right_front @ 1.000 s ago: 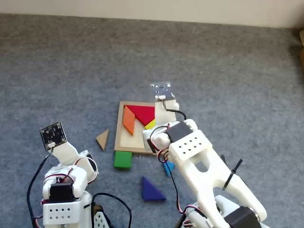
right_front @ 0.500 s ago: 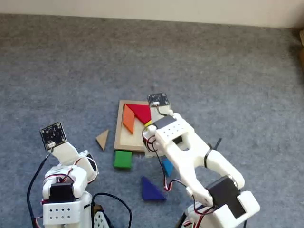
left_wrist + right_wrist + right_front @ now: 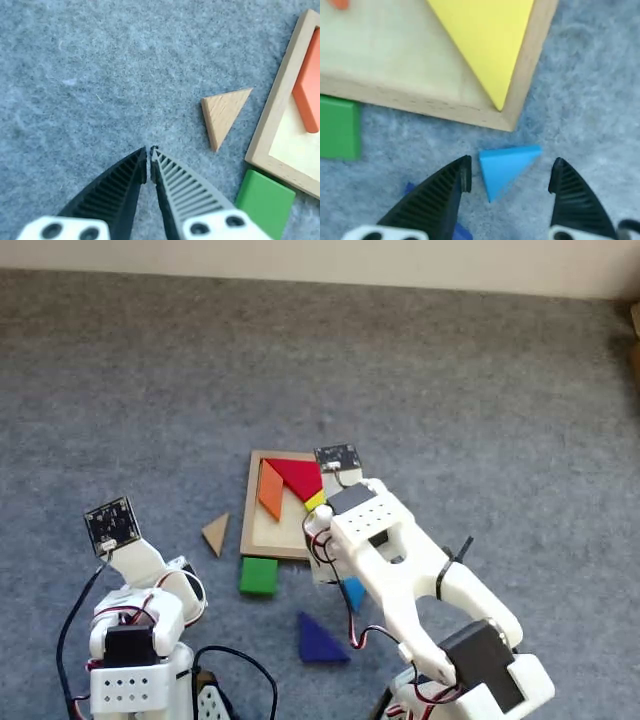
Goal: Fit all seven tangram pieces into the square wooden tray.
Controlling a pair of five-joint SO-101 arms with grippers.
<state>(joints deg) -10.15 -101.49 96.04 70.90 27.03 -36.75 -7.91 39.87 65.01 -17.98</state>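
Three pieces lie in the square wooden tray (orange parallelogram, red triangle, yellow triangle). Four wait on the grey carpet outside the tray: wooden triangle, green square, dark blue triangle, and light blue triangle, straddled by the wide-open right tool. The left tool is closed and empty.

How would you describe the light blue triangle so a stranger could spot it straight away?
Find the wooden tray on the grey carpet, then its corner where the yellow piece comes to a point. Just outside that corner, on the carpet, the light blue triangle lies between the fingers of the open right gripper. It is paler than the dark blue triangle nearby and looks smaller.
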